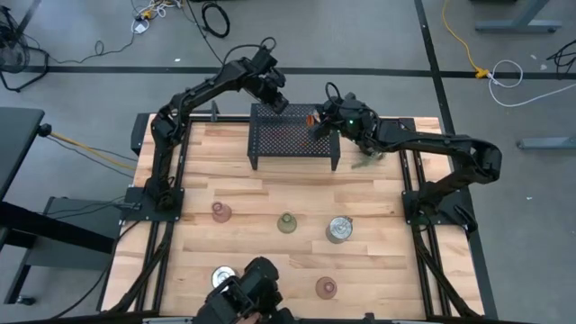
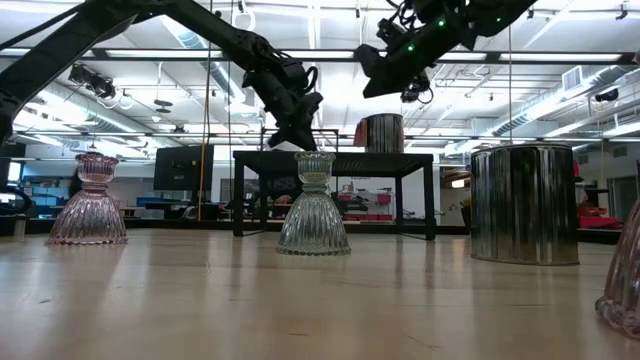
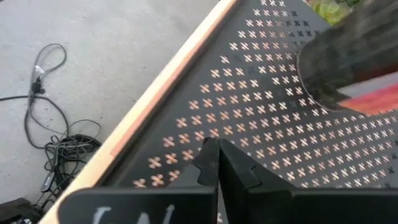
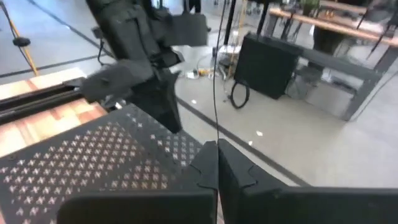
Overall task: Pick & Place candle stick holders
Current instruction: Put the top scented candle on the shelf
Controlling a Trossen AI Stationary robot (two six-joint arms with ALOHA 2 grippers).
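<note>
From overhead I see my left gripper (image 1: 276, 101) hanging over the far left corner of the black mesh rack (image 1: 292, 135); its wrist view shows the fingers pressed together, empty, above cross-shaped perforations. My right gripper (image 1: 317, 121) sits at the rack's right end, and its wrist view likewise shows the fingers closed on nothing.

On the rack's right end stands a shiny silver holder with an orange part (image 1: 312, 118). The low view shows it as a ribbed metal cylinder (image 2: 381, 132) on the rack top, which the overhead view hides under the arm.

Across the bare wooden table (image 1: 243, 202), left to right: a pinkish glass holder (image 1: 220, 211), a silver holder (image 1: 221, 276) at the near edge, an olive-green glass holder (image 1: 286, 222), a second pinkish holder (image 1: 326, 287), and a round silver holder (image 1: 339, 229). Only the low view reveals the fluted, bell-shaped glass bases. The green plant (image 1: 366, 160) lies partly hidden beneath the right arm.
</note>
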